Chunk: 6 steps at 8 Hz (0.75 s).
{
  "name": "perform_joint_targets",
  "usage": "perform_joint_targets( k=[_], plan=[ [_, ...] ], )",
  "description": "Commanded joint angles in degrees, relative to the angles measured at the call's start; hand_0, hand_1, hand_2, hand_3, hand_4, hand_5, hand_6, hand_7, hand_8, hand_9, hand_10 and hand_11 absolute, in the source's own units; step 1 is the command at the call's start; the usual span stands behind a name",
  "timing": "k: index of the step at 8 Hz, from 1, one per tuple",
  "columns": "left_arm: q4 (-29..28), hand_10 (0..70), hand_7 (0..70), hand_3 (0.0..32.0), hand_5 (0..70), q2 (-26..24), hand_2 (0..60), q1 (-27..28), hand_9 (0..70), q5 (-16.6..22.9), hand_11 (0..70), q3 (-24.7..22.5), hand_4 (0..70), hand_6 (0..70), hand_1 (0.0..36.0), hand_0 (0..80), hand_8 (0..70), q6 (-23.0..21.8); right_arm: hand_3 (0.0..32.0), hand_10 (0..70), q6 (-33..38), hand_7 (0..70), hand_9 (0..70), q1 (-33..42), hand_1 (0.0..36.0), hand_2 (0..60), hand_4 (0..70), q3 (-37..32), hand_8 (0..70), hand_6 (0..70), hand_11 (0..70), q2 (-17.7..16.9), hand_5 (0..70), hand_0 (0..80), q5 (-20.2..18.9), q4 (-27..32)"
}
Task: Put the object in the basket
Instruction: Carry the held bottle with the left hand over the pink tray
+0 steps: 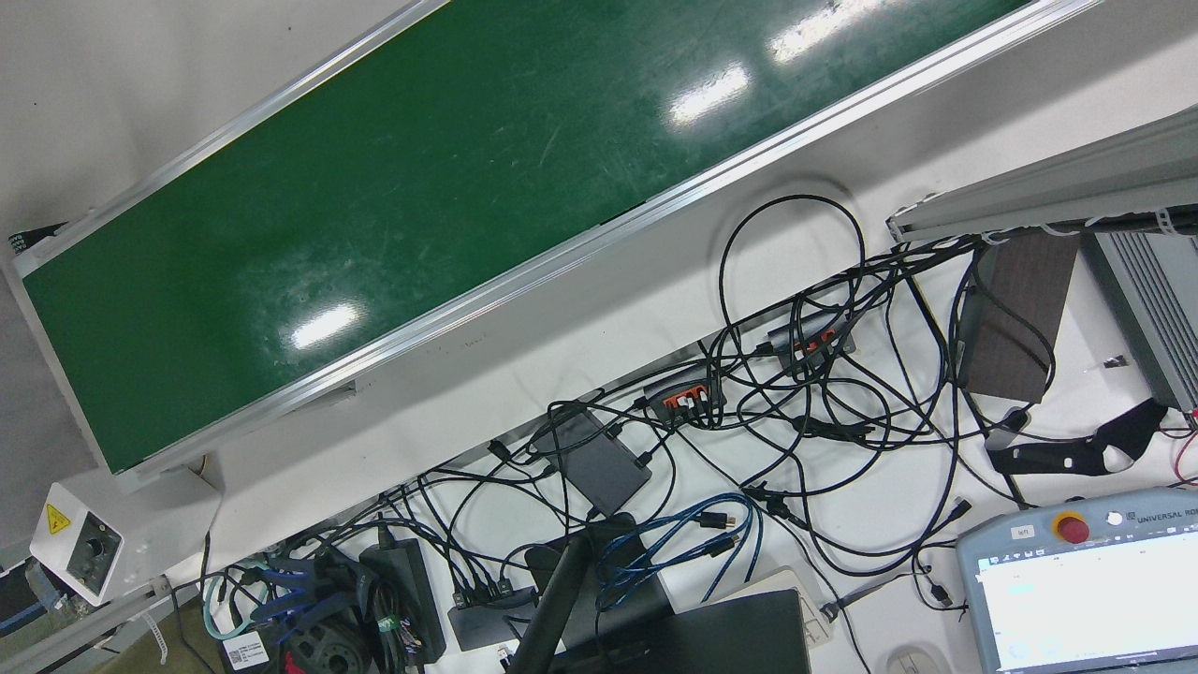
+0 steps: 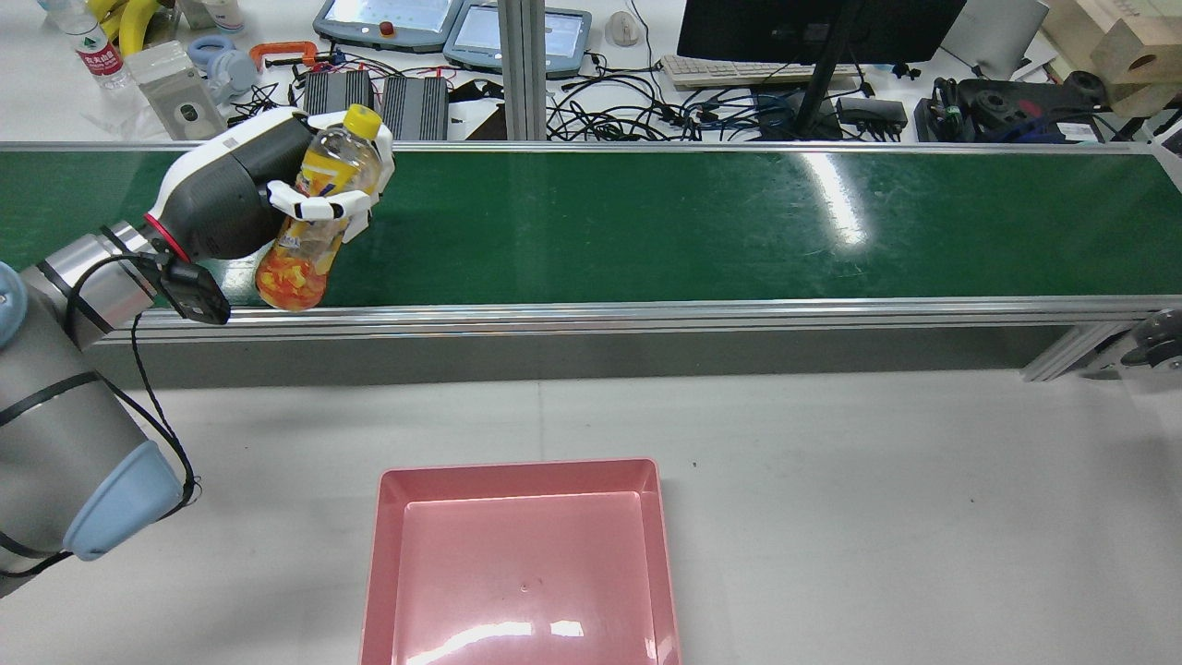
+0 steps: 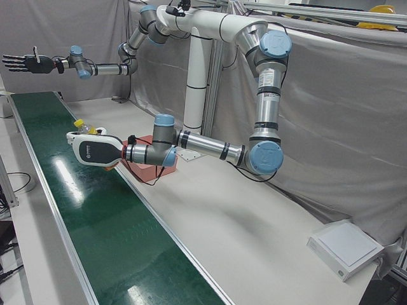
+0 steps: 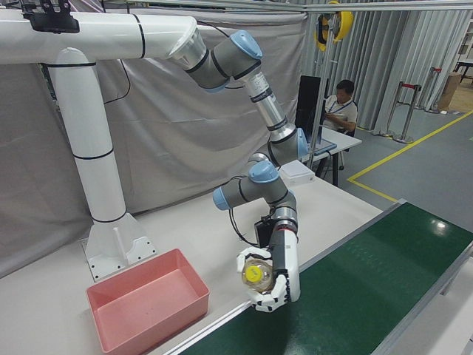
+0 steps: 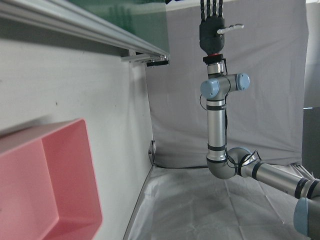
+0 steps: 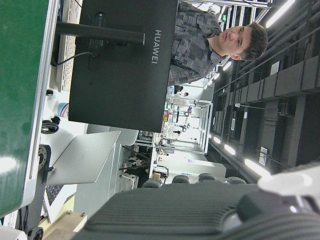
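My left hand (image 2: 235,194) is shut on a clear juice bottle (image 2: 314,231) with a yellow cap and an orange label. It holds the bottle tilted, above the near edge of the green conveyor belt (image 2: 693,226). The hand (image 4: 272,287) and bottle (image 4: 256,275) also show in the right-front view. The pink basket (image 2: 522,467) stands empty on the white table, nearer than the belt and to the right of the hand. My right hand (image 3: 25,63) is open with its fingers spread, high above the belt's far end, holding nothing.
Behind the belt a desk holds cables, a monitor (image 2: 813,23), teach pendants (image 2: 388,18) and bottles. A white box (image 3: 346,248) lies at the table's corner. A person (image 4: 341,100) sits at a desk behind the station.
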Motion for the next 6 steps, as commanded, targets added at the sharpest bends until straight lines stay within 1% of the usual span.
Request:
perform_joint_targets(
  k=[1, 3, 4, 5, 6],
  plan=[
    [5.69, 70.0, 64.0, 0.0, 58.3, -0.17, 60.0, 11.35, 70.0, 0.19, 70.0, -6.82, 28.9, 47.0, 27.2, 45.7, 58.5, 4.99, 0.0, 0.0, 0.00, 0.0, 0.0, 0.00, 0.0, 0.0, 0.0, 0.00, 0.0, 0.0, 0.0, 0.00, 0.0, 0.0, 0.00, 0.00],
    [10.96, 70.0, 63.0, 0.0, 56.2, -0.17, 60.0, 17.61, 70.0, -0.07, 70.0, -12.10, 28.9, 46.6, 26.5, 45.6, 57.5, 9.03, 0.0, 0.0, 0.00, 0.0, 0.0, 0.00, 0.0, 0.0, 0.0, 0.00, 0.0, 0.0, 0.0, 0.00, 0.0, 0.0, 0.00, 0.00],
    [11.67, 70.0, 62.2, 0.0, 54.5, -0.61, 60.0, 20.33, 70.0, -0.16, 70.0, -12.29, 28.6, 46.8, 25.6, 44.9, 57.2, 10.01, 0.0, 0.0, 0.00, 0.0, 0.0, 0.00, 0.0, 0.0, 0.0, 0.00, 0.0, 0.0, 0.0, 0.00, 0.0, 0.0, 0.00, 0.00],
    [13.51, 68.8, 60.9, 0.0, 53.2, -2.53, 60.0, 22.45, 70.0, -0.16, 70.0, -12.29, 29.0, 46.8, 24.8, 45.0, 56.0, 11.50, 0.0, 0.0, 0.00, 0.0, 0.0, 0.00, 0.0, 0.0, 0.0, 0.00, 0.0, 0.0, 0.0, 0.00, 0.0, 0.0, 0.00, 0.00],
    [15.61, 61.6, 55.9, 0.0, 47.8, -4.81, 60.0, 23.34, 70.0, 0.02, 70.0, -12.38, 27.7, 43.0, 22.0, 44.7, 51.4, 12.38, 0.0, 0.0, 0.00, 0.0, 0.0, 0.00, 0.0, 0.0, 0.0, 0.00, 0.0, 0.0, 0.0, 0.00, 0.0, 0.0, 0.00, 0.00]
  ],
)
